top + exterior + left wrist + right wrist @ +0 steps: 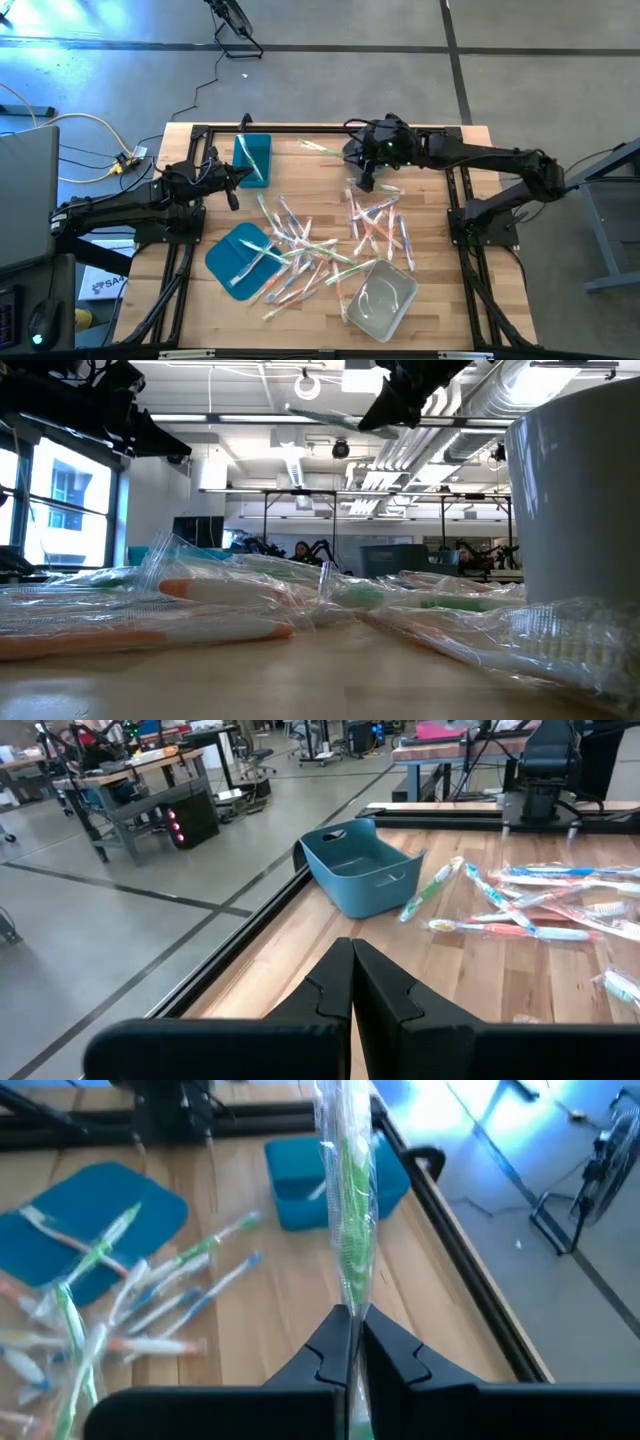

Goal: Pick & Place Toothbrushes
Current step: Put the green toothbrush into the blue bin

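Teal bin (pixel 253 158), green wrapped toothbrush (pixel 349 1200), pale wood table (pixel 440 300).

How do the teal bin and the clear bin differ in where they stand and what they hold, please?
The teal bin stands at the table's far edge by the left gripper; the clear bin stands at the near edge, on the right arm's side. The teal bin already holds a toothbrush; the clear bin looks empty. Both are open-topped and rectangular.

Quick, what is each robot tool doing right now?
Left tool: closed, holding nothing.
Right tool: closed on a green wrapped toothbrush, lifted above the table.
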Tool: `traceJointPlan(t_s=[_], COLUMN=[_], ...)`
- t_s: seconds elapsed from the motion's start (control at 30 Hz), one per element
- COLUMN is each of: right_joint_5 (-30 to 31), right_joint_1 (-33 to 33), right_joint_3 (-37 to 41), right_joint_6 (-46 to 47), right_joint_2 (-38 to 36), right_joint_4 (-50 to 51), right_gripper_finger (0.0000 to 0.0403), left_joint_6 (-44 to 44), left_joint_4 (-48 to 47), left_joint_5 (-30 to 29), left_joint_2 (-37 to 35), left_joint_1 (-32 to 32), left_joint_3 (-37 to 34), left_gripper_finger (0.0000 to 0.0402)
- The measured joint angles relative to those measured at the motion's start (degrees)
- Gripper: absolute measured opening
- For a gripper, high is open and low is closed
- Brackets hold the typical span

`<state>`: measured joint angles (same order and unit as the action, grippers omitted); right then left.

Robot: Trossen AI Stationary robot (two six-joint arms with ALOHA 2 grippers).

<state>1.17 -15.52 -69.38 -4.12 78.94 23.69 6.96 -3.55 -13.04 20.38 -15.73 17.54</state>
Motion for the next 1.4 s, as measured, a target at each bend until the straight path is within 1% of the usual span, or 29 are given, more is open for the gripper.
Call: traceJointPlan(t_s=[0.07,0.2,0.33,0.43,0.53,0.63,1.0,1.1,1.2,1.3,1.4], right_joint_5=[-1.52,-6.96,-9.23,-9.39,-10.58,-10.70,-18.19,-20.08,-21.96,-22.19,-22.16], right_joint_1=[-0.34,-0.60,-0.29,-0.04,0.30,0.06,-2.39,-2.78,-3.35,-3.35,-3.23], right_joint_3=[0.00,0.00,0.02,0.02,0.02,0.07,0.04,1.22,4.61,8.77,11.48], right_joint_6=[0.75,1.16,1.40,1.40,0.65,-0.06,-0.70,-0.67,1.18,4.24,5.90], right_joint_2=[0.09,2.02,5.95,9.46,13.20,15.60,16.24,16.99,17.22,17.16,17.18], right_joint_4=[1.07,0.82,-0.02,-3.25,-8.71,-12.63,-22.61,-28.38,-36.22,-46.59,-53.39], right_gripper_finger=[0.0003,0.0003,0.0002,0.0002,0.0002,0.0002,0.0003,0.0003,0.0003,0.0003,0.0003], left_joint_6=[0.09,0.09,0.07,0.07,0.07,0.05,-3.55,-4.24,-4.26,-4.50,-5.74], left_joint_4=[0.01,0.00,0.01,0.00,0.00,0.00,0.00,0.00,0.02,0.28,1.37], left_joint_5=[0.00,-0.07,-0.20,-0.20,-0.20,-0.20,-0.17,-0.15,-0.15,-0.13,-0.11], left_joint_2=[-0.02,0.00,0.00,-0.01,0.00,0.00,-0.02,-0.02,-0.01,0.00,0.00], left_joint_1=[0.00,0.00,0.00,0.00,0.00,0.00,-0.01,0.00,-0.01,0.00,0.00], left_joint_3=[0.00,0.00,0.00,0.00,0.00,0.00,0.00,0.00,0.00,0.00,0.00], left_gripper_finger=[0.0000,0.0000,0.0000,0.0000,0.0000,0.0000,0.0000,0.0000,0.0000,0.0001,0.0009])
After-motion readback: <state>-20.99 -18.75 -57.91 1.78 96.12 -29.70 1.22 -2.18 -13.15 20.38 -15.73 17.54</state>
